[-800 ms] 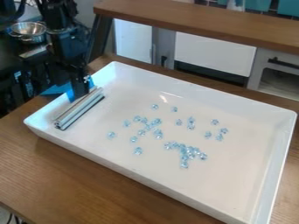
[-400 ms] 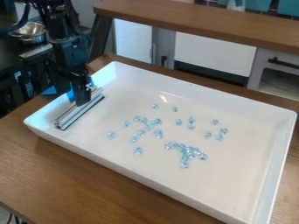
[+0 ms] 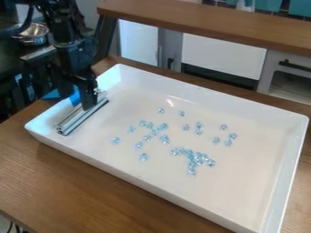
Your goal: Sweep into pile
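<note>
When looking down at a slant, start with the big one: the wooden counter (image 3: 91,186), running under everything in the foreground. Right on top of it, catch the white tray (image 3: 249,182), wide and shallow, set askew with one corner pointing to the near edge of the view. Up behind, take in the wooden ledge (image 3: 213,25), crossing the top right, and below it a white panel (image 3: 222,54) in a grey frame. Over to the upper left now, to the black arm (image 3: 63,32), coming down from the top edge to the tray's left end. Down to the pincer (image 3: 89,101), hanging low at the far end of the metal bar (image 3: 79,118). Open or shut? Can't tell from here, nor whether gripping the bar or just beside it. Follow the bar itself, lying aslant inside the tray, along the left wall. Back at the upper left, spot the metal bowl (image 3: 32,34), beyond the tray. Beside the pincer, pick out a blue patch (image 3: 75,98). And smallest of all, the pale blue gems (image 3: 194,159): densely clumped just past mid-tray, loosely grouped to the left of that, thinly scattered around both, all well apart from the bar.
</note>
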